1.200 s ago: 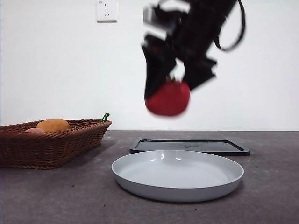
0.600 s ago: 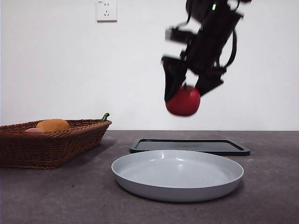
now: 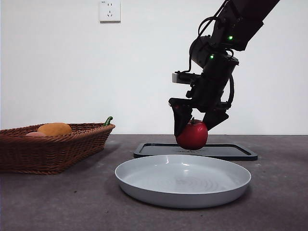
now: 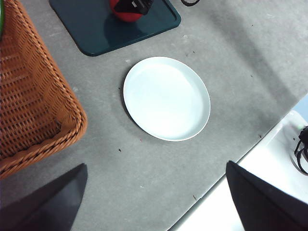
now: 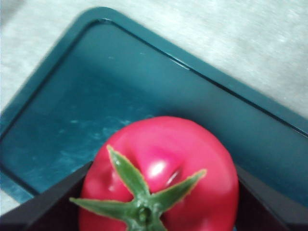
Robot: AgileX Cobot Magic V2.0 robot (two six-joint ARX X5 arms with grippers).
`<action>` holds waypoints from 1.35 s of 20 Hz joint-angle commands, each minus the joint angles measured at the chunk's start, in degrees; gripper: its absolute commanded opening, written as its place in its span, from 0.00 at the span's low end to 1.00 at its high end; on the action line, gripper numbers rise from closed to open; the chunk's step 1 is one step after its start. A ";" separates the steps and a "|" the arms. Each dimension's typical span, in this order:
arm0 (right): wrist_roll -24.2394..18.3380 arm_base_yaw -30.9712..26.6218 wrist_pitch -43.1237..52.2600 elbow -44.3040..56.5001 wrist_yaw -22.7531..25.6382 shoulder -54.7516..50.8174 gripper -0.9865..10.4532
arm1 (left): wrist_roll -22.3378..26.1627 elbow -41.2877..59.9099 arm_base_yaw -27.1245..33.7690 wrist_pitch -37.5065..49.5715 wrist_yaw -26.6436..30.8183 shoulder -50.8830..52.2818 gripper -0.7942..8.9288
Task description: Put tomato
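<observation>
A: Where is the tomato (image 3: 192, 135)?

B: Clamped in my right tool (image 3: 194, 126), low over the dark tray (image 3: 226, 151) behind the white plate (image 3: 183, 180). From the front I cannot tell whether it touches the tray or hangs just above it.

A: What does your right wrist camera add?

B: The top of the fruit, which the front view mostly hides: a green star of leaves with a short stem, glossy red skin with a bright highlight, and my 2 black jaws pressed on either side. Teal tray surface lies all around below it.

A: And the left wrist?

B: It looks down from high up. My left tool (image 4: 156, 197) hangs with its 2 jaws wide apart, holding nothing. From there the plate sits alone on the grey table (image 4: 231, 62), between the tray and the camera, with the wicker basket (image 4: 33, 101) off to one side.

A: Anything only the front shows?

B: An orange-yellow fruit (image 3: 55, 129) lying in the basket, and a wall socket (image 3: 109, 10) above it.
</observation>
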State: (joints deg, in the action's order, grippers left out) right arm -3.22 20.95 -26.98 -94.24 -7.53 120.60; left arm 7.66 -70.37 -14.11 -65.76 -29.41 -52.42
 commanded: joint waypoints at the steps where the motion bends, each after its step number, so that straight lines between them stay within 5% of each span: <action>1: -0.70 0.28 -0.35 -1.57 -0.46 1.57 0.27 | 0.42 -1.14 -0.17 0.57 -0.28 -0.31 0.56; 12: -0.13 0.37 -2.71 -1.57 -0.55 1.66 0.50 | 0.37 -1.14 -0.17 0.55 -0.28 -0.31 0.56; 27: 0.90 0.28 -5.42 -1.84 1.92 -8.66 0.51 | 0.39 -1.14 -0.15 0.09 -0.26 -0.31 0.56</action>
State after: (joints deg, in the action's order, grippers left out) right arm -2.76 20.95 -32.60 -94.48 -5.80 111.24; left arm 7.64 -70.37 -14.11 -65.93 -29.43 -52.42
